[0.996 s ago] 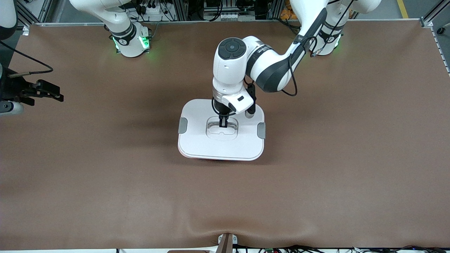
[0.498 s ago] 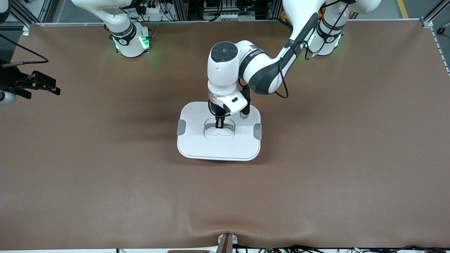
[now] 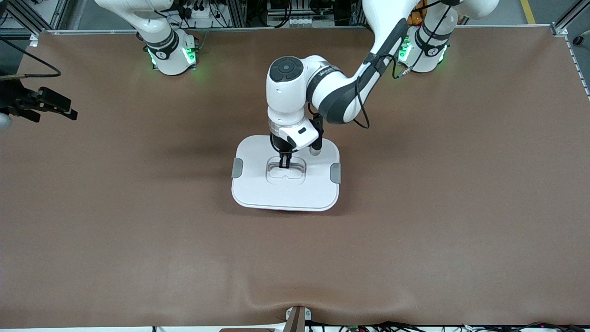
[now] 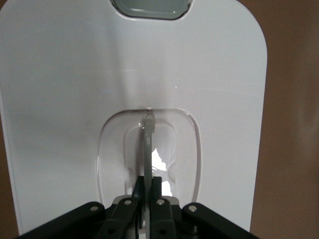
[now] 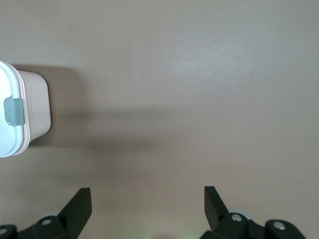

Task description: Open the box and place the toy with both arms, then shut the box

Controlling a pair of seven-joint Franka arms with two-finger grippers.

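No text, brand, number or sign can be read with certainty in any view.

In the front view, a short line of dark print (image 3: 325, 72) runs along the white wrist section of the left arm (image 3: 341, 92), above the middle of the table. Its letters are too small to make out.

A small dark mark (image 3: 160, 54) sits below the black band of the right arm's base (image 3: 171, 62), between its green lights. It may be a single digit, but cannot be told. A similar mark (image 3: 431, 51) sits on the left arm's base (image 3: 426, 62), equally unreadable.

Both wrist views show no writing.
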